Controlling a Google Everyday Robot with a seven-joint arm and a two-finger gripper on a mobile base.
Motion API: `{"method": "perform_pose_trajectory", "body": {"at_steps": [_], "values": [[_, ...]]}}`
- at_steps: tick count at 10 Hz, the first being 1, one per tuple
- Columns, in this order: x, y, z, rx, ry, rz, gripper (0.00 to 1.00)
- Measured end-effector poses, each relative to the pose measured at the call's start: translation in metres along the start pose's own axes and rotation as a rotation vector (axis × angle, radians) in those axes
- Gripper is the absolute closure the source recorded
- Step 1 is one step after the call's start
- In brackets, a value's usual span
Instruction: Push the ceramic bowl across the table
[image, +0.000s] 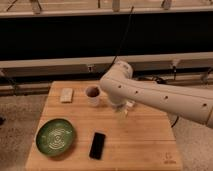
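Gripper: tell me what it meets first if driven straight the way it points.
The gripper points roughly downward, so it would probably meet bare table first, just right of the white cup. The ceramic bowl lies well off that line.

Arm (165, 97): cut off at R edge. Gripper (126, 108): over table (145, 142) centre, just R of cup (92, 95), mostly hidden under wrist. Cup R side: touching arm or behind it, cannot tell. Table front edge cut by bottom edge; strip behind arm hidden. Corner mark (170, 161): too small to read. Pale block (66, 95): kind unclear.
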Motion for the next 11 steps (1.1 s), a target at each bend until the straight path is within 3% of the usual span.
{"method": "perform_pose_trajectory", "body": {"at_steps": [3, 7, 10, 11], "values": [[-0.022, -0.005, 0.009, -0.005, -0.005, -0.046, 0.2], [-0.07, -0.014, 0.019, -0.013, -0.018, -0.122, 0.2], [-0.088, -0.016, 0.021, -0.015, -0.015, -0.153, 0.2], [-0.105, -0.018, 0.021, -0.017, -0.022, -0.182, 0.2]]}}
